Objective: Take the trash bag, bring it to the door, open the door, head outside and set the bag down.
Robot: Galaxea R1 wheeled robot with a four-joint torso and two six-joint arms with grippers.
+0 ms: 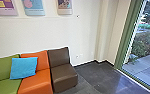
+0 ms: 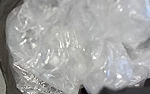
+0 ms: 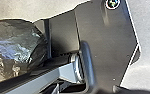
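Crumpled clear plastic with a dark rim, the trash bag [image 2: 66,50], lies close before the camera in the left wrist view. In the right wrist view a shiny dark, partly see-through side of the bag [image 3: 13,47] bulges beside the robot's own plate and jointed bar. How the fingers of either gripper stand cannot be made out. A green-framed glass door or window [image 1: 126,37] stands at the right of the head view, with paving and plants behind the glass; no handle can be made out on it.
Green, orange [image 1: 39,80] and brown [image 1: 63,75] seats line the wall at the left, with a blue cushion [image 1: 23,67] on them. Dark floor tiles [image 1: 103,77] run from the brown seat to the green frame. Posters hang above.
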